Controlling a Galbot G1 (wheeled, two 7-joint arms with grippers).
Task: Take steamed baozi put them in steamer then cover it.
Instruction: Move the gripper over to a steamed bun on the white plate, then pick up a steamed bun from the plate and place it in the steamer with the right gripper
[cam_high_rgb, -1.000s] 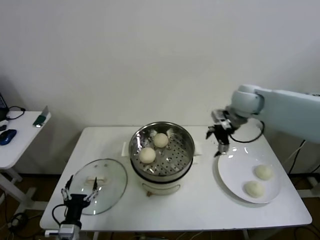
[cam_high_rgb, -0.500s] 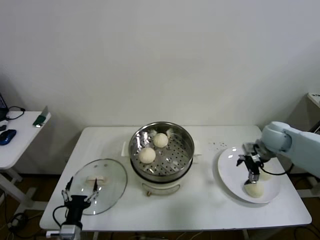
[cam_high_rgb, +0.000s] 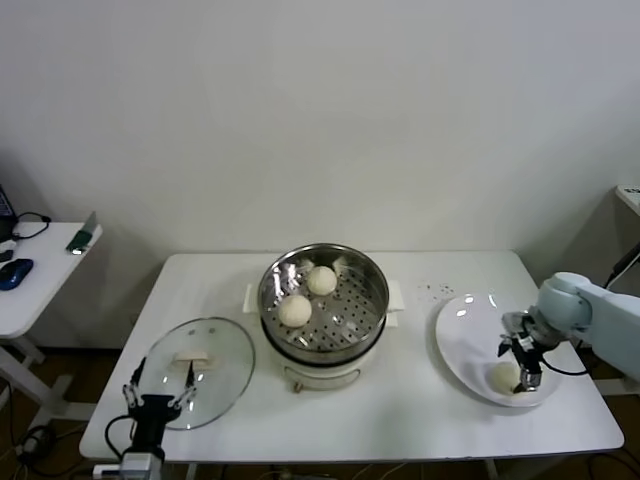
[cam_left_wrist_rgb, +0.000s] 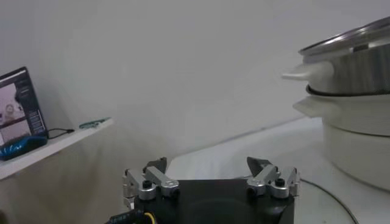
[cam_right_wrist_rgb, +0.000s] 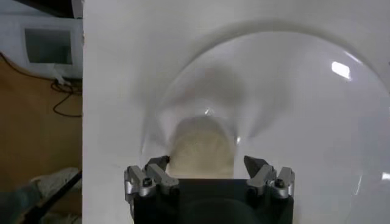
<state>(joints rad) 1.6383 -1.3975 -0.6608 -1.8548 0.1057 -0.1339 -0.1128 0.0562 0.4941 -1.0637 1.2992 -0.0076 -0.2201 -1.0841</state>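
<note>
The steamer (cam_high_rgb: 325, 330) stands mid-table with two baozi (cam_high_rgb: 321, 280) (cam_high_rgb: 294, 311) on its perforated tray. On the white plate (cam_high_rgb: 465, 340) at the right lies another baozi (cam_high_rgb: 501, 377). My right gripper (cam_high_rgb: 523, 370) is down over that bun, open; in the right wrist view the baozi (cam_right_wrist_rgb: 202, 149) sits just beyond the spread fingers of the right gripper (cam_right_wrist_rgb: 207, 163), not gripped. The glass cover (cam_high_rgb: 215, 365) lies flat at the front left. My left gripper (cam_high_rgb: 158, 392) (cam_left_wrist_rgb: 208, 167) waits open at the cover's near edge, holding nothing. The steamer (cam_left_wrist_rgb: 359, 73) shows in the left wrist view.
A small side table (cam_high_rgb: 40, 285) stands to the left with a blue mouse (cam_high_rgb: 15, 272) and a green item (cam_high_rgb: 80, 238). The plate lies close to the table's right front corner. A wall runs behind the table.
My right arm swung from beside the steamer out to the right and down onto the plate, ending over the front bun. The left arm stayed where it was.
</note>
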